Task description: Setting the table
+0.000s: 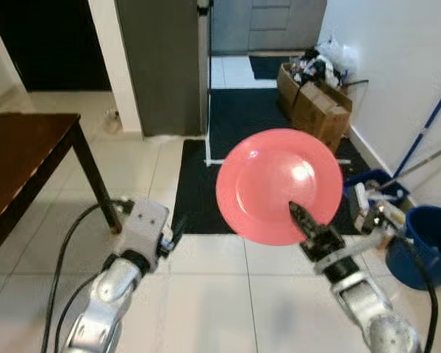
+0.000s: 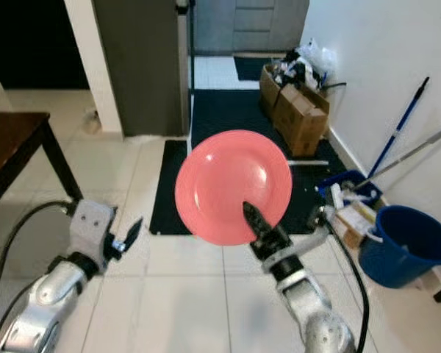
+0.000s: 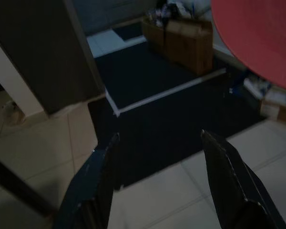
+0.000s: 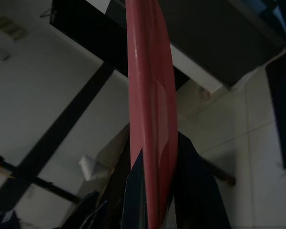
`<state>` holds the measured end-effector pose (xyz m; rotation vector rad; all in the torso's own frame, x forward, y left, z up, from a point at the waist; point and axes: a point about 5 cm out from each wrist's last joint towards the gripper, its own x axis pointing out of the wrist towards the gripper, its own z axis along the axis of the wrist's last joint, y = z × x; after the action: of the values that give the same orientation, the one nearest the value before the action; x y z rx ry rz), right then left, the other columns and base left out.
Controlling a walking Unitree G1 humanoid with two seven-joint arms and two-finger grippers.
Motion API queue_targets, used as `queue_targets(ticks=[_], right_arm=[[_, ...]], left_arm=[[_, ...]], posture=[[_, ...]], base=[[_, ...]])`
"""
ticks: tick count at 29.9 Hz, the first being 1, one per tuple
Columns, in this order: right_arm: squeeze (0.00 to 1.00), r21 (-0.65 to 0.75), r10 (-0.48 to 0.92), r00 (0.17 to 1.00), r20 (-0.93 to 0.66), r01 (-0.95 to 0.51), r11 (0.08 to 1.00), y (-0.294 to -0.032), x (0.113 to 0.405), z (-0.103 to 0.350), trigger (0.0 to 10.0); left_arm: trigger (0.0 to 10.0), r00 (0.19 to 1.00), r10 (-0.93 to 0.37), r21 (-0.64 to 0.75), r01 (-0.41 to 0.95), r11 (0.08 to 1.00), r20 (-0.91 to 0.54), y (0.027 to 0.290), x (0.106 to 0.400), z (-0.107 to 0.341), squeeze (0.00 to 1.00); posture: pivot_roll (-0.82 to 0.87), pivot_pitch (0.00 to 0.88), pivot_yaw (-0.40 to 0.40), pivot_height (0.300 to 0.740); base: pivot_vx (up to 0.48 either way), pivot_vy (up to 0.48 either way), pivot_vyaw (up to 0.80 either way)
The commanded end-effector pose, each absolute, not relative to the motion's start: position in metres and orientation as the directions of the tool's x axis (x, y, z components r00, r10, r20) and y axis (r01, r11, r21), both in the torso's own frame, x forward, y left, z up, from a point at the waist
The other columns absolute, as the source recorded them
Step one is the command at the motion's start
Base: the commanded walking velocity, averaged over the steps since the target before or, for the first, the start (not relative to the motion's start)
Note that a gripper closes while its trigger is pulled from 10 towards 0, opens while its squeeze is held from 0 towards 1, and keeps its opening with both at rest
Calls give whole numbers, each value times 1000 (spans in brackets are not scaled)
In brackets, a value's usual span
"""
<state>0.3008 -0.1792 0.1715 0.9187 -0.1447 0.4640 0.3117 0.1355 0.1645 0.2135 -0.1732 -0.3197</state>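
One corner of a dark wooden table [image 1: 22, 158] juts in at the robot's left, above pale floor tiles [image 1: 228, 294], and a dark mat [image 1: 242, 147] stretches ahead toward a doorway. Cardboard boxes [image 1: 312, 103] sit along the wall on the right, with a blue bucket [image 1: 426, 246] nearer the robot on that side.

Carried above the floor, well apart from the table, is the pink plate [image 1: 279, 184]. The right gripper [image 1: 303, 218] holds it by its lower rim; the right wrist view looks along the plate edge-on, with one black finger pressed to each face, so the fingers are clamped on the rim. The plate stands tilted, its face turned toward the head camera.

The left gripper [image 3: 157, 176] hangs low beside the table leg with its fingers spread apart and nothing between them.

Judging from this, the step is carrying the plate to the table. Doing it well probably means turning toward the left, keeping the pinch firm since only the rim is held, and levelling the plate before lowering it flat onto the tabletop, clear of the corner edge.
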Motion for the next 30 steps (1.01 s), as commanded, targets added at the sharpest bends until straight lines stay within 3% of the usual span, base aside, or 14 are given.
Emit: queue_targets(ticks=[1,11,14,21,27,30], right_arm=[[0,738,333,887,320,-454,499,-175,300,171,10000],[0,733,332,891,310,-446,514,-177,300,171,10000],[0,734,314,898,308,-434,522,-179,301,172,10000],[0,729,293,898,329,-439,525,-182,303,180,10000],[0,722,292,902,320,-431,541,-182,302,179,10000],[0,712,258,933,252,-359,603,-184,304,170,10000]], left_arm=[[10000,943,-316,245,283,927,107,142,310,158,0],[10000,942,-318,238,287,928,104,142,309,158,0],[10000,958,-276,130,265,955,79,144,310,158,0],[10000,964,-263,-114,266,957,40,145,306,173,0],[10000,954,-297,-57,300,952,48,141,300,179,0],[10000,951,-309,15,309,951,26,142,298,177,0]], posture=[[71,90,63,740],[73,90,61,740],[72,88,60,740],[74,87,62,740],[79,91,62,740],[80,84,60,740]], base=[[480,0,0],[480,0,0],[435,0,0],[0,0,0],[0,0,0],[0,0,0]])
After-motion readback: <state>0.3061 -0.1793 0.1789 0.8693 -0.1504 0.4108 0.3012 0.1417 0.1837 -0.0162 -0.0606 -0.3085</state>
